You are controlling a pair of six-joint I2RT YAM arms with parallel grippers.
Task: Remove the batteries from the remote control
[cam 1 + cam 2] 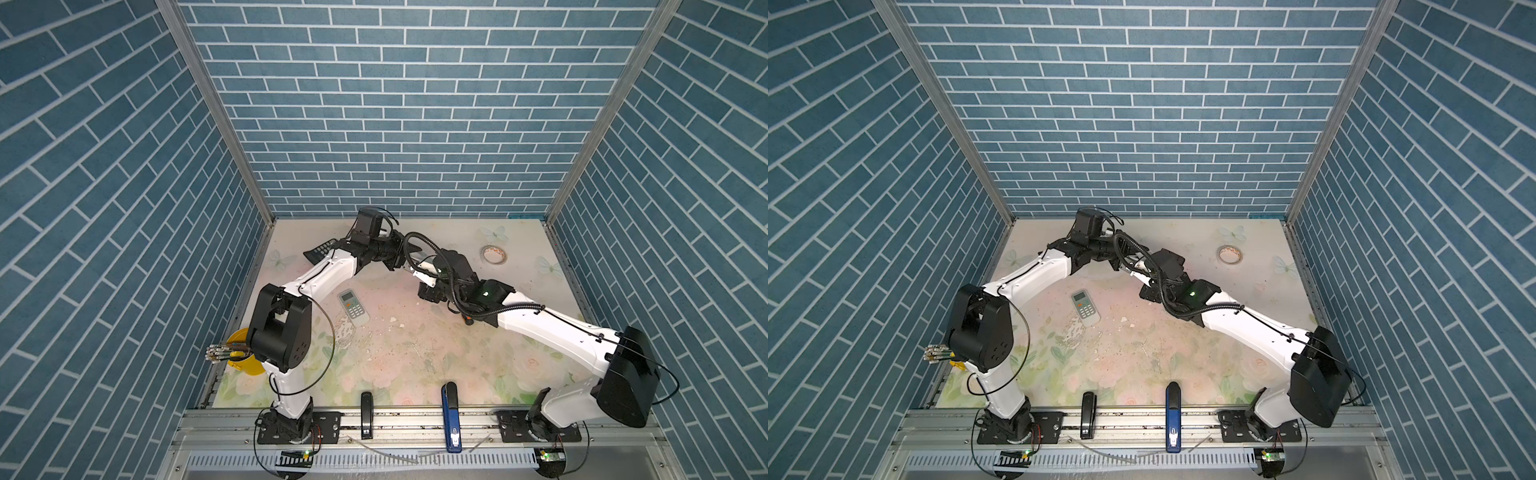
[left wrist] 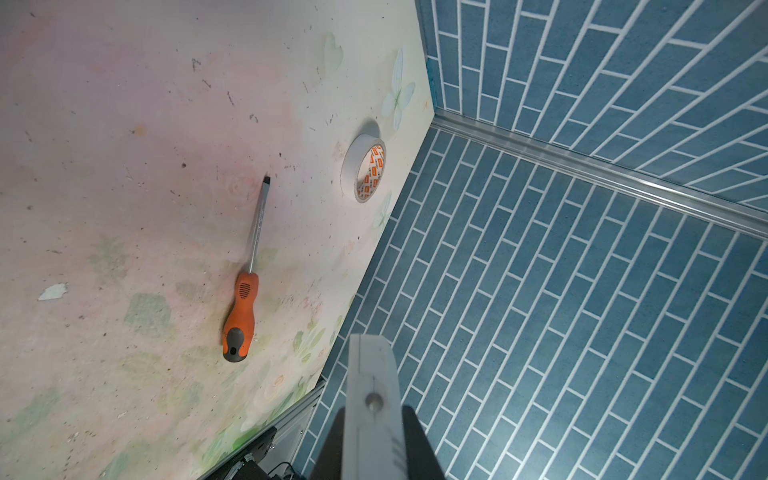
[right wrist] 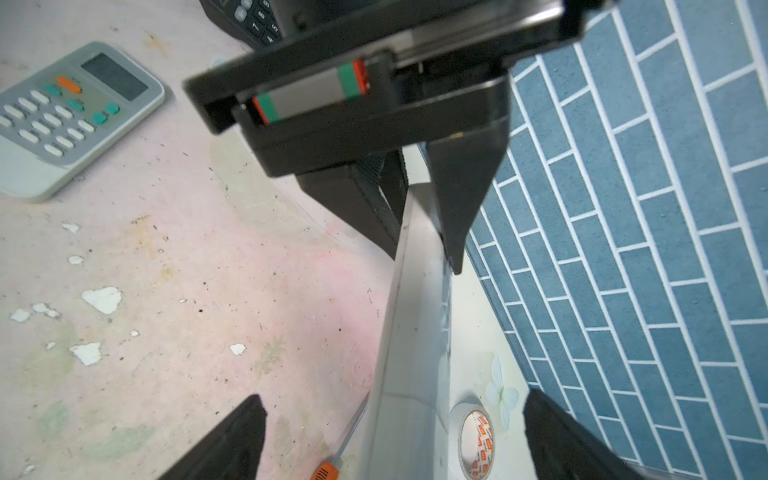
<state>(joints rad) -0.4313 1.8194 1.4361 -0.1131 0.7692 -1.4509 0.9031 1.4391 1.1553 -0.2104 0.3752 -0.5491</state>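
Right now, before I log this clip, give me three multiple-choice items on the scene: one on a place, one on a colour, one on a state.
1. Where does the tape roll lie on the table?
A) near the back right corner
B) at the front edge
C) in the front left corner

2. What colour is the handle of the screwdriver?
A) blue
B) orange
C) green

3. How is the right end effector?
A) open, holding nothing
B) shut on the screwdriver
C) shut on the tape roll

Answers:
1 A: both top views show it by the back right corner.
2 B: the left wrist view shows orange with grey trim.
3 A: its fingers stand wide apart in the right wrist view.
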